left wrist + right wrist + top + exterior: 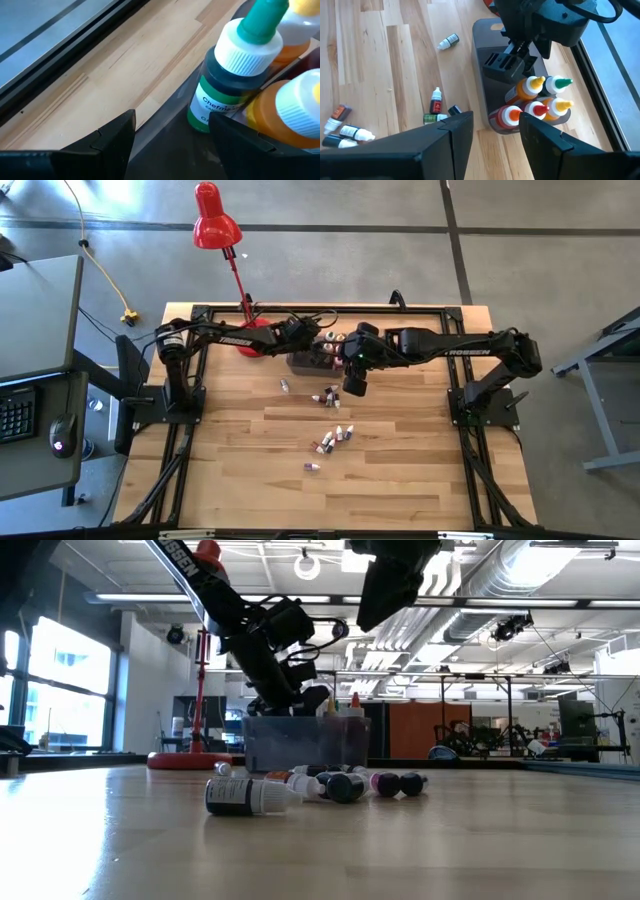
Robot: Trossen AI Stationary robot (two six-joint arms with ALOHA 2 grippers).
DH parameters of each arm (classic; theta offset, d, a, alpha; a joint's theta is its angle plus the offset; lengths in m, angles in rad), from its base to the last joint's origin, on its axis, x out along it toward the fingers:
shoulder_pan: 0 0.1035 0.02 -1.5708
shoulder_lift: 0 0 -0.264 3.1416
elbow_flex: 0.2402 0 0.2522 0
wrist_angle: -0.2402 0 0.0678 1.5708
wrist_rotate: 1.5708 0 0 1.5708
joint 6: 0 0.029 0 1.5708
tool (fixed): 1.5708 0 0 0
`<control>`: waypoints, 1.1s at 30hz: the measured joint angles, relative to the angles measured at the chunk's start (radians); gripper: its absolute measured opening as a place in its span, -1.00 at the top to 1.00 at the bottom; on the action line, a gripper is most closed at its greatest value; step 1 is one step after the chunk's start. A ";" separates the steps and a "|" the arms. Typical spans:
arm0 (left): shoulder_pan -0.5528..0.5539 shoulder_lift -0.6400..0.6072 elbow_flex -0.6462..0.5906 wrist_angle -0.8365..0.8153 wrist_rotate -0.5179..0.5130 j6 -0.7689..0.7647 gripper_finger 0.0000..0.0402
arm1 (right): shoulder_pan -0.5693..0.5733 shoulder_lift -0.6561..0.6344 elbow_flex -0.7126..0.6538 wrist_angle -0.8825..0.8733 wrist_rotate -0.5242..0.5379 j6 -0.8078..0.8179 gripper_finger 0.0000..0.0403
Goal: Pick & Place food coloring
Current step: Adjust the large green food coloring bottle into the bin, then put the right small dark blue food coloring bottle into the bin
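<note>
The grey translucent bin (485, 100) stands on the far middle of the table. In one end of it several food coloring bottles stand upright, among them a green-capped one (230, 75) and orange and yellow ones (527, 89). My left gripper (172, 122) is open and reaches down into the bin's other end (507, 65); nothing is between its fingers. My right gripper (495, 120) is open and empty, hovering above the bin's near end (354, 385). More small bottles (328, 395) lie on their sides on the wood.
Loose bottles are scattered near the bin (436, 100), one apart (447, 41), and others toward the table's near side (340, 433) (312, 466). The red desk lamp (215, 225) stands with its base (250, 340) beside the left arm. A black frame rims the table.
</note>
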 joint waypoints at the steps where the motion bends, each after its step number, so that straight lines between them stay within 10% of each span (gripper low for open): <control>1: 0.000 0.000 0.001 -0.006 -0.005 -0.001 -0.24 | 0.000 0.000 0.000 -0.004 0.000 0.000 0.24; 22: -0.062 -0.231 -0.008 -0.326 -0.153 -0.033 -0.24 | 0.000 0.000 -0.001 -0.034 -0.011 0.007 0.24; 33: -0.244 -0.476 -0.004 -0.425 -0.149 -0.006 -0.24 | 0.108 0.000 -0.291 0.224 -0.206 0.086 0.24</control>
